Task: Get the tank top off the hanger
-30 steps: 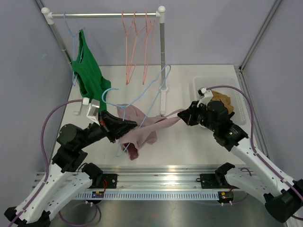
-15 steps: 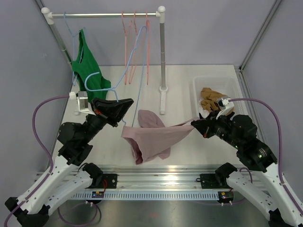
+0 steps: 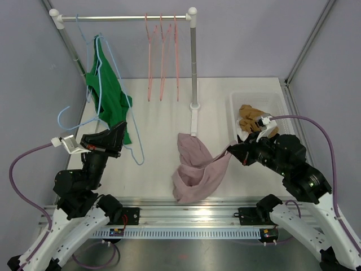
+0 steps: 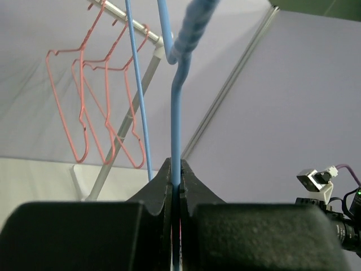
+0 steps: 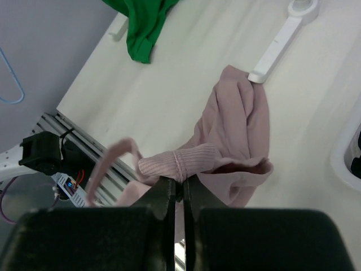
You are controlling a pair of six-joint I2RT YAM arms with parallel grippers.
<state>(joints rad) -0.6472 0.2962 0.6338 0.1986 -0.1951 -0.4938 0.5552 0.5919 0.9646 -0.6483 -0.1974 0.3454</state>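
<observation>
The pink tank top is off the blue hanger and hangs in a bunch from my right gripper, its lower part resting on the table. In the right wrist view my right gripper is shut on a ribbed strap of the top. My left gripper is shut on the bare blue hanger wire and holds it up at the left, in front of the green garment. The left wrist view shows the wire pinched between the shut jaws of that gripper.
A green tank top hangs on another blue hanger on the rack rail, beside empty pink hangers. The rack's right post and foot stand mid-table. A white bin at the right holds a brown garment.
My left gripper has swung left and up with the blue hanger, which has come out of the pink top. The top has dropped and swung right, hanging from my right gripper.
</observation>
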